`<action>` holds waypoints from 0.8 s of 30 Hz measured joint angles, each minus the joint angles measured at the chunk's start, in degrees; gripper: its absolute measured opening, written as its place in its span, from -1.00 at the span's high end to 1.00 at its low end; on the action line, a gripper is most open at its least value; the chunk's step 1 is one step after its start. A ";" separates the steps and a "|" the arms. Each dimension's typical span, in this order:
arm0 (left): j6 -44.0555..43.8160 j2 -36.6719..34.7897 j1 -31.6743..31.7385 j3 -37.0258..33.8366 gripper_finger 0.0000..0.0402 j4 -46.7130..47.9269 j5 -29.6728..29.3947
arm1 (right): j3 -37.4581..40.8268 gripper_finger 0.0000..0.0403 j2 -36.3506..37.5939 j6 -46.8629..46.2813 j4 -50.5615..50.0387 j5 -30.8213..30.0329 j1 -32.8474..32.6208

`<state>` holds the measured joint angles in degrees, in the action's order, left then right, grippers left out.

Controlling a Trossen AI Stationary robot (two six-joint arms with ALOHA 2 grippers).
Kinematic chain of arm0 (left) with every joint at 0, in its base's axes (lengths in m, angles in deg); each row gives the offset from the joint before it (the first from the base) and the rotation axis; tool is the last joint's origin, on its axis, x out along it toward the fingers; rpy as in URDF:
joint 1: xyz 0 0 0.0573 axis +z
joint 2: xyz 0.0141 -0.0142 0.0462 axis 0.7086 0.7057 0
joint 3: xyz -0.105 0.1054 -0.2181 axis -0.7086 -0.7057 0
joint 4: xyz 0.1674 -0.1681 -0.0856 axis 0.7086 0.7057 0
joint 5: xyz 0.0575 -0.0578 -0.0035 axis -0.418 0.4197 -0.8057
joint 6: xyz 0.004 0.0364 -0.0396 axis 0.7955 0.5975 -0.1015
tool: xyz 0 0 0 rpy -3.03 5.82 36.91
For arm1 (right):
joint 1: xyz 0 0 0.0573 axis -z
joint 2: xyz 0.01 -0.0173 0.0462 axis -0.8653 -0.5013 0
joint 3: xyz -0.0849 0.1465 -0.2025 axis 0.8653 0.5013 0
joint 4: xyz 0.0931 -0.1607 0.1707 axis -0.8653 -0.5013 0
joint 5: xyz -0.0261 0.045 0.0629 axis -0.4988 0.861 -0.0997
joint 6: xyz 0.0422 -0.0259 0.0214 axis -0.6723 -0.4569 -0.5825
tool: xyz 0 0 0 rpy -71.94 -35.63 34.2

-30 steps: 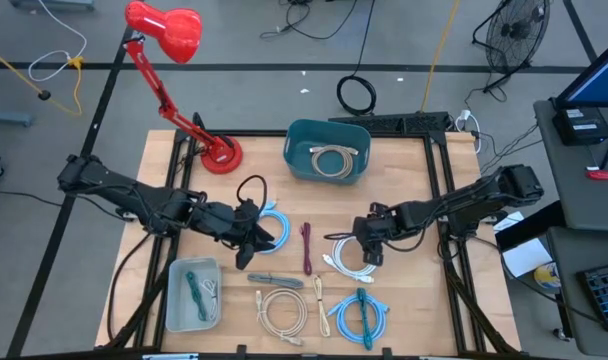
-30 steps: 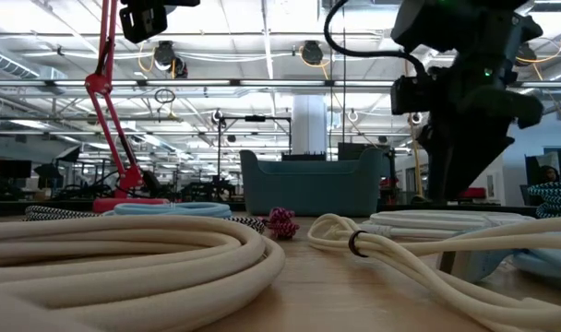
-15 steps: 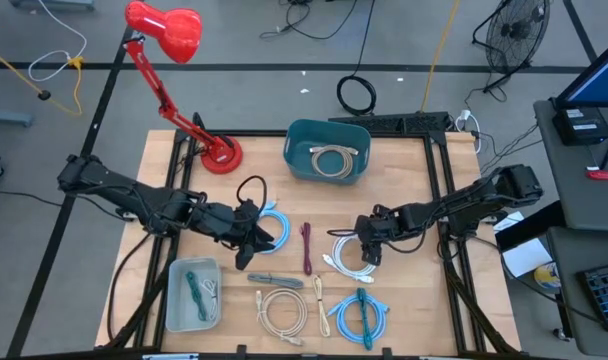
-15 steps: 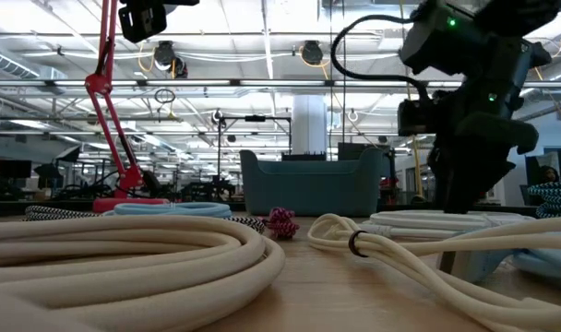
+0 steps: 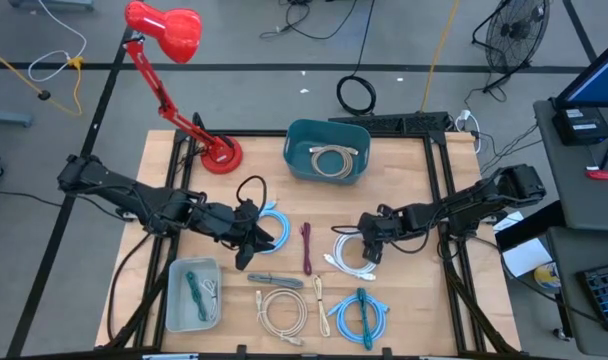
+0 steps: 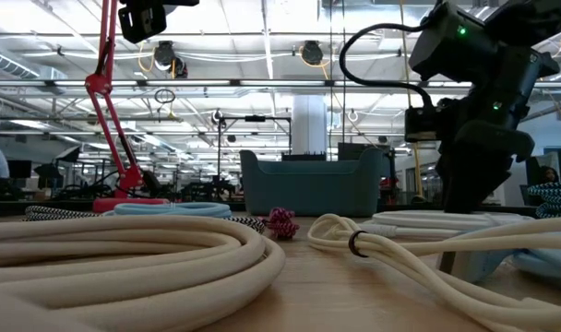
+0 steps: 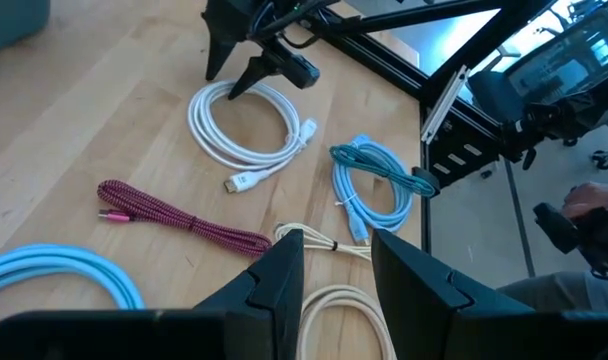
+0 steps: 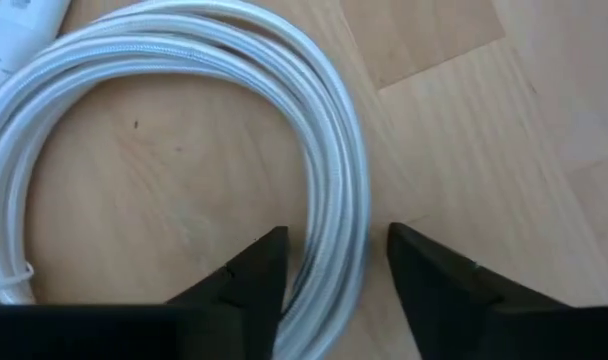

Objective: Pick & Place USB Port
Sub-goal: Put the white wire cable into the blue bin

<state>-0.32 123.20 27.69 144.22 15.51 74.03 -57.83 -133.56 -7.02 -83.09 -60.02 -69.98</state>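
Note:
A white coiled USB cable (image 5: 350, 258) lies flat on the wooden table, right of centre; in the low view the white cable (image 6: 428, 221) sits beside the cream coil. My right gripper (image 5: 371, 250) (image 8: 334, 275) is open and low over the coil's right side. Its two fingers stand on either side of the coil's bundled strands (image 8: 334, 200); I cannot tell whether they touch. My left gripper (image 5: 246, 245) (image 7: 339, 270) is open and hovers left of centre, next to a light-blue cable (image 5: 272, 222).
A teal bin (image 5: 294, 150) at the far middle holds a cream cable. A grey tray (image 5: 174, 300) holds a green one. A red cable (image 5: 306, 248), a cream coil (image 5: 282, 310), a teal-blue coil (image 5: 359, 315) and a red lamp (image 5: 219, 152) are spread around.
My right gripper has shifted a little toward the table's right edge while coming down over the white coil. The coil has stayed where it was.

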 joint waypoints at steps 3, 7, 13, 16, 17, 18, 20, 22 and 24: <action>0.00 0.00 0.08 0.00 0.39 -0.02 0.00 | 0.07 0.41 -0.04 0.11 0.50 0.18 0.02; 0.00 0.00 0.08 0.00 0.39 0.00 -0.24 | 0.07 0.66 -0.09 0.32 1.21 1.12 0.02; 0.03 0.00 0.08 0.00 0.39 0.00 -1.49 | 0.07 0.84 -0.11 -0.12 1.27 1.33 0.00; 0.36 0.00 0.08 0.00 0.39 0.04 -1.51 | 0.07 0.84 -0.15 -3.43 1.33 0.31 -0.04; 0.36 0.00 0.08 0.00 0.39 0.10 -1.67 | 0.07 0.84 -0.15 -4.66 1.43 -0.08 -0.04; 0.16 0.00 0.08 0.00 0.39 0.26 -2.12 | -0.06 0.84 -0.09 -5.75 1.40 -0.33 -0.06; -0.54 0.00 0.08 0.00 0.39 1.25 -3.55 | -0.51 0.84 0.24 -7.25 1.07 -0.55 -0.07; -1.84 0.00 0.11 -0.02 0.39 2.51 -5.23 | -1.18 0.84 0.39 -8.22 0.59 -0.55 -0.04; -3.63 -0.01 0.10 -0.02 0.39 3.99 -7.60 | -2.19 0.84 0.88 -9.16 0.46 -0.71 -0.04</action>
<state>-3.95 123.19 27.79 144.20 19.50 66.43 -60.02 -132.68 -16.18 -82.63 -60.72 -70.02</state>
